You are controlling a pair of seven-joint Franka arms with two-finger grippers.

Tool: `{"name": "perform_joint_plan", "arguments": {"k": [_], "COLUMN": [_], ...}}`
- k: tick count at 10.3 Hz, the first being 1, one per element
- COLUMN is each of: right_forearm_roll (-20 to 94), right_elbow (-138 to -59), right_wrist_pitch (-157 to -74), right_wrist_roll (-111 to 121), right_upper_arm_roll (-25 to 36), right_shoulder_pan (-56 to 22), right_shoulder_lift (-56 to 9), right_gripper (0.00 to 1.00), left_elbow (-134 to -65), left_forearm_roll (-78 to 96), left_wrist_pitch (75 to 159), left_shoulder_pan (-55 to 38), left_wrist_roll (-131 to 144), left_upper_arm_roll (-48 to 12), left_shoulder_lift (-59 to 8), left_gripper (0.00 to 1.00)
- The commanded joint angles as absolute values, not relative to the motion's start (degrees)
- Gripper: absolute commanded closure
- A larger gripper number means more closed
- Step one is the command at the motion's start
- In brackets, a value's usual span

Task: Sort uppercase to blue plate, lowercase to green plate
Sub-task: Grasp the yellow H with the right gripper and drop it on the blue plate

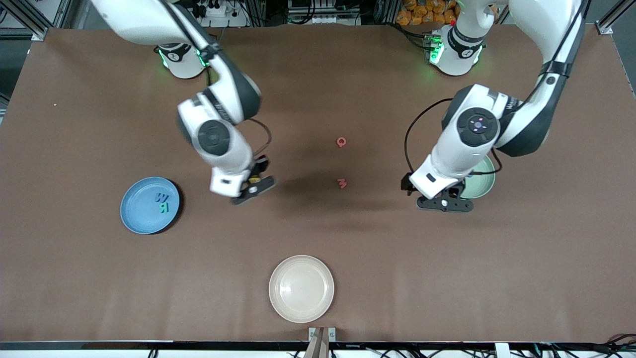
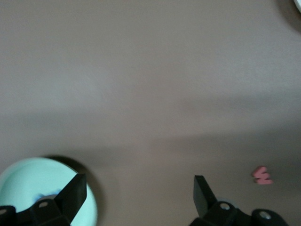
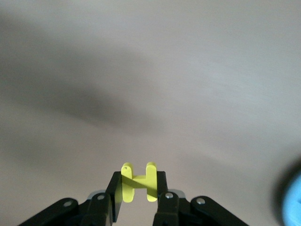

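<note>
My right gripper (image 1: 252,190) is shut on the yellow H (image 3: 138,181) and holds it over bare table between the blue plate (image 1: 141,219) and the red letters. The blue W (image 1: 161,197) and teal R (image 1: 164,208) lie in the blue plate. The red Q (image 1: 341,142) and the red m/w-like letter (image 1: 342,184) lie on the table mid-way between the arms. My left gripper (image 1: 444,204) is open and empty, over the table beside the green plate (image 1: 483,185), which my left arm mostly hides. In the left wrist view the green plate (image 2: 28,188) and the red letter (image 2: 262,175) show.
A cream plate (image 1: 301,288) sits near the table's front edge, nearest the front camera. The blue plate's edge shows in the right wrist view (image 3: 292,202). A blue letter partly shows in the green plate.
</note>
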State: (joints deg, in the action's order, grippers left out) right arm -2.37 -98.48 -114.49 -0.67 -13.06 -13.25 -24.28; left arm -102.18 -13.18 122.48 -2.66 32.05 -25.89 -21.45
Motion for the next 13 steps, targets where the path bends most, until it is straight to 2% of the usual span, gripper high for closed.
{"name": "perform_joint_plan", "arguments": {"k": [1,3,5,6,7,9,10,13], "right_forearm_roll": [0.2,0.0,0.2,0.2,0.2,-0.1,0.2,3.1], "right_elbow": [-100.5,-100.6,-100.6,-100.5,-100.5,-100.5,-100.5,-100.2], "right_wrist_pitch": [-112.6,-108.0,-108.3,-108.9,-109.5,-111.1,-112.5,-112.5], "right_wrist_roll": [1.2,4.5,7.7,7.8,8.0,11.1,13.1,16.1], "right_upper_arm_roll": [-11.3,-7.2,-1.6,0.0,1.0,2.8,4.3,6.1], "right_shoulder_pan": [-6.1,-1.3,-0.4,-0.4,-0.4,-0.5,-0.5,-0.5], "right_shoulder_lift": [-22.6,-22.8,-24.5,-25.1,-25.3,-25.4,-25.1,-21.5], "right_gripper": [1.00,1.00,1.00,0.96,0.73,0.34,0.25,0.24], "left_elbow": [-102.9,-103.0,-102.9,-102.9,-102.7,-102.4,-102.1,-101.2], "left_forearm_roll": [-12.0,-12.7,-14.0,-17.1,-20.7,-26.4,-26.5,-26.5], "left_wrist_pitch": [125.0,129.5,135.3,137.6,139.6,140.2,140.2,141.2], "left_shoulder_pan": [-6.1,-10.0,-13.3,-14.8,-15.8,-17.0,-17.7,-20.0], "left_wrist_roll": [46.6,54.3,59.5,63.2,68.0,71.6,71.6,76.2], "left_upper_arm_roll": [-27.7,-27.7,-27.3,-27.2,-27.1,-26.5,-25.8,-23.8], "left_shoulder_lift": [-23.4,-26.1,-30.0,-32.1,-34.3,-37.3,-38.0,-40.1], "left_gripper": [0.00,0.00,0.00,0.00,0.00,0.00,0.00,0.00]}}
